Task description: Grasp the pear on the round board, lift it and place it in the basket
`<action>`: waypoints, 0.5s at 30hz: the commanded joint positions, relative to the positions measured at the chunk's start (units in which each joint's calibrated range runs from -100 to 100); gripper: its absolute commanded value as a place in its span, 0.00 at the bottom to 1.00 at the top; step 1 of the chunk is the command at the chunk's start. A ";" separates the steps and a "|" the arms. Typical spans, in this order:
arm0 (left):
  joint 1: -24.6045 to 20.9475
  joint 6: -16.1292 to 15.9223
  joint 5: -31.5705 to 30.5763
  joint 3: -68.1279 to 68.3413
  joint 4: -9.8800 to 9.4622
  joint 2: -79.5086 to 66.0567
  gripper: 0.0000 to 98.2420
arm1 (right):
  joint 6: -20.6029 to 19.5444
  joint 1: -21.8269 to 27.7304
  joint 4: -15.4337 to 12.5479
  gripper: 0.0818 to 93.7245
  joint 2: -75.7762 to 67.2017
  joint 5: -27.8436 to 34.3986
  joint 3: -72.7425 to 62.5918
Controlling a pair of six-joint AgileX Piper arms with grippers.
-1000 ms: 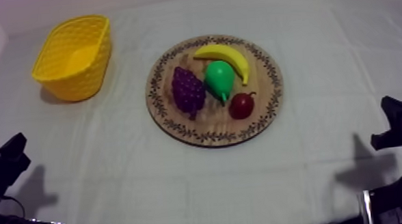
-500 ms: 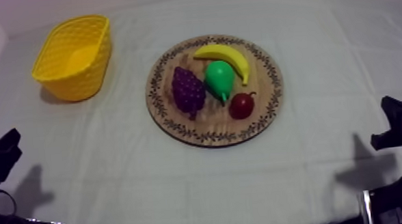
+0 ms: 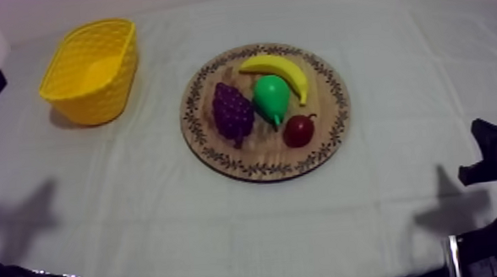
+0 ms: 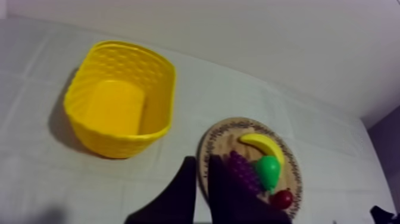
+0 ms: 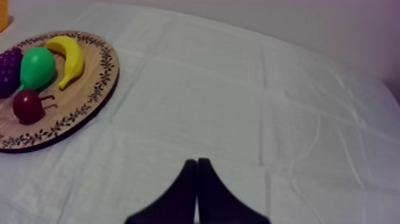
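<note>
Though hanging high over the table's (image 3: pixel 183 230) left side beside the yellow basket (image 3: pixel 96 101), nowhere near the fruit as yet: left gripper (image 4: pixel 201 162), fingers pressed together on nothing. Right gripper (image 5: pixel 196 162) likewise closed and empty, low at its own side, well apart from the wooden board (image 3: pixel 263 171).

Located pear (image 3: pixel 271 98) near middle of board, lying with narrow end toward the small red fruit (image 3: pixel 300 130). Grapes (image 3: pixel 233 112) just beside it on the basket side, banana (image 3: pixel 280 68) curving round its far side. Cannot tell whether either truly touches.

Judged step in hand: approach by left gripper, as the one nearer the basket. Nothing of the task done yet.

To do it well:
- Part fingers fully before descending, not on the way down.
- Come in from above over the pear's broad body, not the tapered end.
- Turn the wrist so one finger drops between pear and grapes, the other on the open side; little room there, so go slowly.
- Close gently and centred; smooth round surface, probably prone to squirting out.
- Lift straight up before moving sideways, to avoid dragging neighbours.
- Release low inside the basket.
</note>
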 commanded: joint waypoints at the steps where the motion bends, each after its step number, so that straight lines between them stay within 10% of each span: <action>1: 3.21 1.95 0.75 -8.38 -0.67 8.85 0.08 | 0.01 -0.01 -0.02 0.00 0.01 0.02 0.04; 15: 15.81 9.42 3.96 -24.07 -3.10 34.70 0.09 | 0.01 -0.01 -0.02 0.00 0.01 0.02 0.04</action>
